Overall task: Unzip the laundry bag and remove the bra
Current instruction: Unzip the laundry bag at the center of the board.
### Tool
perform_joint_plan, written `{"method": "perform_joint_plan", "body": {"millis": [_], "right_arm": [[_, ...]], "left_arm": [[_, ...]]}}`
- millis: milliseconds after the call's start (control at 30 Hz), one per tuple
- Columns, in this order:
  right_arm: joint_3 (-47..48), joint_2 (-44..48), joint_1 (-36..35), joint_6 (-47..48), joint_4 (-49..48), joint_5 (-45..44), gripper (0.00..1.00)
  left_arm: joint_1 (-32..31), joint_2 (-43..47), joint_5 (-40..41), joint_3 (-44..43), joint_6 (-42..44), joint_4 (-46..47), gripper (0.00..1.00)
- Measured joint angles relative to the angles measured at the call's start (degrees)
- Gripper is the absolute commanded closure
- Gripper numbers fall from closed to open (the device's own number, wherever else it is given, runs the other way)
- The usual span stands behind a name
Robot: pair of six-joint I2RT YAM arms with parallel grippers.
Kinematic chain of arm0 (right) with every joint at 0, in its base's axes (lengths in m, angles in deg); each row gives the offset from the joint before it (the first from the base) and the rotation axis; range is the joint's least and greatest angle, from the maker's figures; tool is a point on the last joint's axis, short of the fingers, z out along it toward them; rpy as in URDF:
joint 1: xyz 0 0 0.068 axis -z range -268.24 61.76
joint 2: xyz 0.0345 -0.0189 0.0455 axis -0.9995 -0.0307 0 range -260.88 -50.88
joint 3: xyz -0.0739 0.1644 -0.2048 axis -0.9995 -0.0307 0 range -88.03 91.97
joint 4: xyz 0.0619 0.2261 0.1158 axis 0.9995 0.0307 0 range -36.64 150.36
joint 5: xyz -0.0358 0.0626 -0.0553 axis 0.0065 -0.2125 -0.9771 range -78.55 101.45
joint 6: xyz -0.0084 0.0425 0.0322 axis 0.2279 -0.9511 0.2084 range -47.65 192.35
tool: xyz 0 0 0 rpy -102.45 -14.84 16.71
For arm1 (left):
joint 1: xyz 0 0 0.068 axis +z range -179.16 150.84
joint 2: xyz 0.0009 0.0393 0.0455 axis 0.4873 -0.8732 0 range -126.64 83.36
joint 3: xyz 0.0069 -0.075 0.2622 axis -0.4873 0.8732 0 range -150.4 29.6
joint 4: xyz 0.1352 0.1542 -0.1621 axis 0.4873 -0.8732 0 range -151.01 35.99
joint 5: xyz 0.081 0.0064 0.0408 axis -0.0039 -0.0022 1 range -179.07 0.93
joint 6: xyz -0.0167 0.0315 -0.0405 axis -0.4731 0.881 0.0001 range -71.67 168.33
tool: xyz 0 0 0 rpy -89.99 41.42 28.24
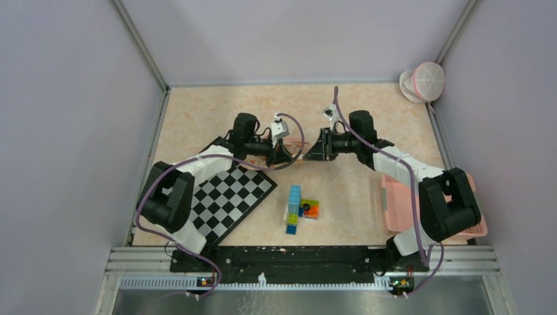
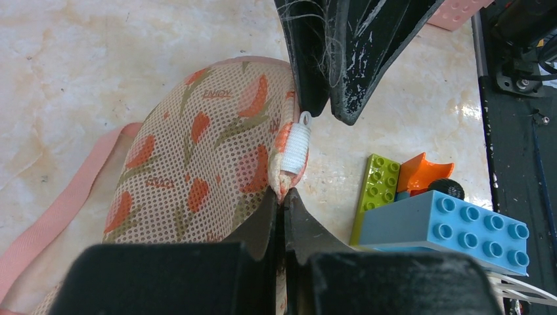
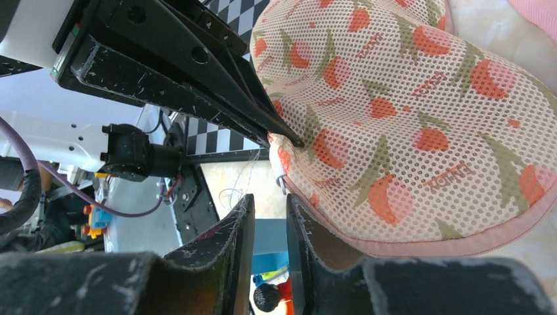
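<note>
Left jaws are clamped on the edge of the orange-flowered mesh laundry bag [image 2: 197,164]. Right jaws sit barely parted at its white zipper end [image 2: 296,147], can't tell if they're gripping.

Laundry bag [image 2: 197,170]: on the table [image 1: 355,111], midway across, with the left gripper [image 2: 282,197] over it and the right gripper [image 3: 269,203] at its right.
Checkerboard [image 1: 230,197]: left of the bag, nearer the arm bases.
Building blocks [image 1: 301,209]: in front of the bag.
Tray [image 1: 394,203]: right of the bag, at the table edge.
</note>
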Motion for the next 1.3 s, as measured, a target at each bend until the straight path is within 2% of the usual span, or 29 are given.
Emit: {"method": "perform_joint_plan", "body": {"millis": [567, 833, 1300], "right_arm": [[0.0, -2.1, 0.3, -3.1, -4.0, 0.4, 0.78], [0.1, -3.2, 0.3, -4.4, -4.3, 0.2, 0.73], [0.1, -4.0, 2.7, -7.1, -5.4, 2.5, 0.73]], "left_arm": [[-0.2, 0.0, 0.0, -0.2, 0.0, 0.0, 1.00], [-0.5, -0.4, 0.0, -0.5, 0.3, -0.1, 1.00], [-0.3, -0.8, -3.2, -0.8, -1.0, 0.8, 1.00]]}}
